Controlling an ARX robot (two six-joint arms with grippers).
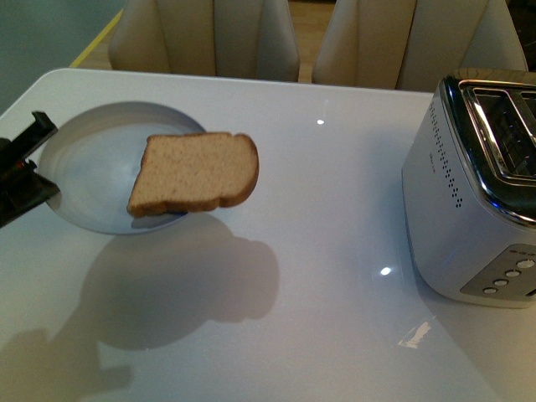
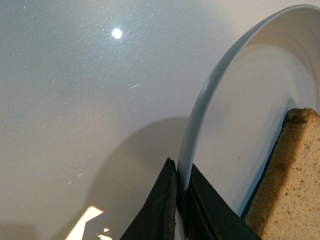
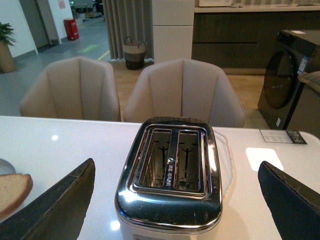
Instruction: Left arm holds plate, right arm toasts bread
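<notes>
Bread [image 1: 194, 172] lies on the plate [image 1: 88, 159], overhanging its rim toward the toaster [image 1: 469, 201]. Left hand [image 2: 179, 175] pinches the plate's rim, seemingly holding it above the worktop [image 1: 318, 276]. Right hand [image 3: 176, 165] hangs wide open facing the toaster's empty slots. Holding step looks in hand; next, the right hand must reach across and grasp the slice.

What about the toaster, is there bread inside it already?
No, both slots of the toaster are empty in the right wrist view, and the bread rests on the plate.
</notes>
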